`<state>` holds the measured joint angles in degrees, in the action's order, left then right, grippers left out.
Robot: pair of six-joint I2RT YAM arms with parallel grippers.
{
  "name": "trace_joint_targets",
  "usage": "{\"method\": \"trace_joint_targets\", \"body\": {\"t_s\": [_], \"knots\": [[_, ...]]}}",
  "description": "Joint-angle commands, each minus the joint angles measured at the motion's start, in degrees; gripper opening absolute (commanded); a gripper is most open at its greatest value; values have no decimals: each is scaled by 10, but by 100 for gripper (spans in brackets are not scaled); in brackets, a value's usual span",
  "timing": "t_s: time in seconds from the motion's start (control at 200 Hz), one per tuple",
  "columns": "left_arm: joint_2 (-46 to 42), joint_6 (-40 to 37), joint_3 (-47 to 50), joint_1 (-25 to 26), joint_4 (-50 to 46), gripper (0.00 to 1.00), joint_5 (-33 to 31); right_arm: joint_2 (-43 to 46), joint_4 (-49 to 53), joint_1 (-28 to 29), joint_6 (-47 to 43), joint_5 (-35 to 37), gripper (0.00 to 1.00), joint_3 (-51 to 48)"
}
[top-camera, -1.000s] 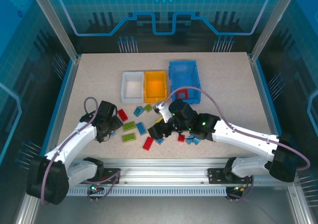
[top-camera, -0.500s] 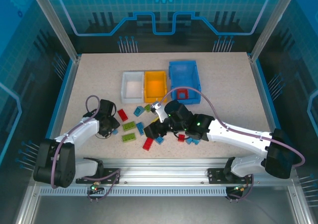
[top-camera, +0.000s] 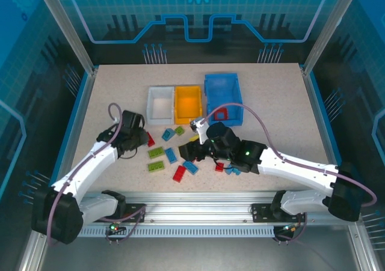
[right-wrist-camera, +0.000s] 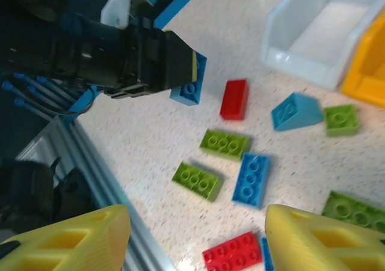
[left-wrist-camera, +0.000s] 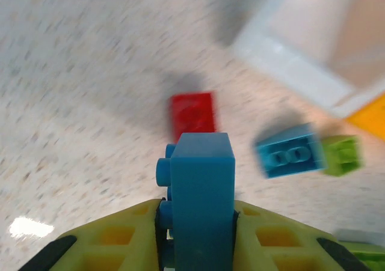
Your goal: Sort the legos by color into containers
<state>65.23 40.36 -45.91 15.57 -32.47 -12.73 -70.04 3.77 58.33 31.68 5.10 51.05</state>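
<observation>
Two yellow fingers (left-wrist-camera: 108, 244) of the left gripper (left-wrist-camera: 198, 223) are clamped tight on a blue brick (left-wrist-camera: 201, 181), its studs facing left. Just beyond it on the speckled table (left-wrist-camera: 72, 103) lie a red brick (left-wrist-camera: 192, 116), a light blue brick (left-wrist-camera: 290, 151) and a small green brick (left-wrist-camera: 341, 155), near the white bin (left-wrist-camera: 289, 60). The right wrist camera catches that grip from the far side. It also shows the right gripper (right-wrist-camera: 195, 217), fingers wide apart, above loose bricks. From above, the white bin, yellow bin (top-camera: 187, 88) and blue bin (top-camera: 222, 91) stand side by side, with a red square frame (top-camera: 221, 110) in the blue one.
</observation>
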Motion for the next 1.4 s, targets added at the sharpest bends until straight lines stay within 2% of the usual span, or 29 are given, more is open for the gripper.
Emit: {"method": "trace_joint_targets", "body": {"t_s": [0.0, 0.245, 0.5, 0.645, 0.77, 1.005, 1.095, 1.16, 1.25, 1.395], "knots": [[53, -58, -60, 5, 3, 30, 7, 2, -82, -9, 17, 71, 63, -19], [222, -127, -222, 5, 6, 30, 5, -34, -60, -19, 18, 80, 63, 37], [381, -163, -349, 4, -20, 30, -17, -20, -46, -23, 36, 87, 63, 20], [433, -171, -383, 4, -29, 30, -26, -3, -37, -29, 41, 91, 64, 4], [460, -171, -397, 5, -35, 34, -22, 8, -19, -37, 47, 94, 64, -3], [456, -166, -392, 6, -38, 52, -16, 29, 20, -57, 59, 100, 65, -19], [432, -164, -392, 8, -41, 54, -16, 44, 58, -63, 64, 124, 65, -12], [401, -162, -392, 16, -44, 56, -16, 57, 143, -67, 103, 191, 65, 11], [339, -153, -385, 42, -40, 62, -13, 65, 306, -91, 211, 264, 66, 33], [222, -139, -326, 117, -2, 70, 10, 92, 433, -154, 305, 243, 65, -16]]}}
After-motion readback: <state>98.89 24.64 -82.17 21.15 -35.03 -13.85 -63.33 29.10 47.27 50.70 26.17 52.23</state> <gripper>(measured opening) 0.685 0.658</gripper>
